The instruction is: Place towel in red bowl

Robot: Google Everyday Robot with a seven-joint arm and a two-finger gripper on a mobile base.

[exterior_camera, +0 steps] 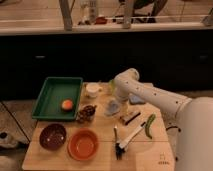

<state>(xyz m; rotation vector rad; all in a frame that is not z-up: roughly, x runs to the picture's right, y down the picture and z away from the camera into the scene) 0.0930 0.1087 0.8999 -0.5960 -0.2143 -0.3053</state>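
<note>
kitchen: counter (pixel 40 27), wooden table (pixel 102 161), red bowl (pixel 83 145); gripper (pixel 114 101) mid-table
</note>
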